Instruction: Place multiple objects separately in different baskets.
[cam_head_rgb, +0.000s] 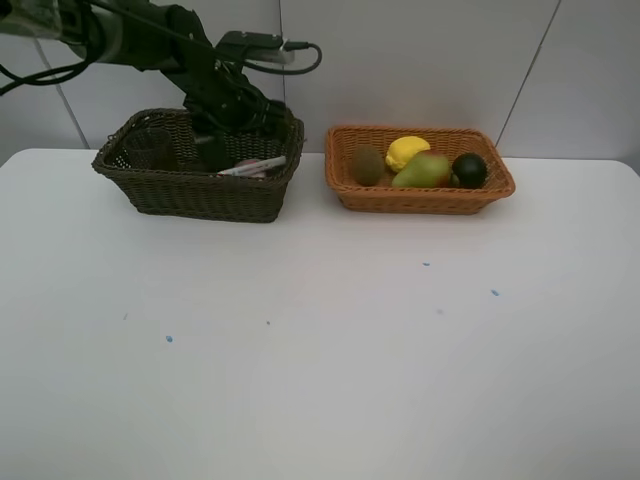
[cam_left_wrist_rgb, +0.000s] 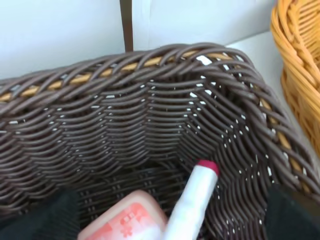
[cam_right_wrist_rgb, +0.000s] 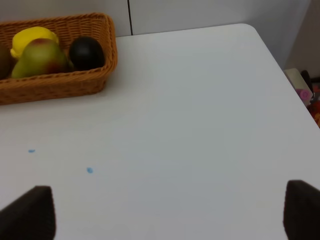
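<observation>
My left gripper reaches down into the dark brown basket and is open. Its fingertips stand wide apart. Between them, untouched, lie the white red-tipped marker and the pink bottle. The marker leans against the basket's right end. The orange-tan basket holds the kiwi, lemon, pear and dark green fruit. Over bare table to the right of that basket, my right gripper hangs open and empty.
The two baskets stand side by side at the back of the white table. Small blue specks mark its surface. Past the table's right edge sits some clutter. The left arm comes in from the upper left.
</observation>
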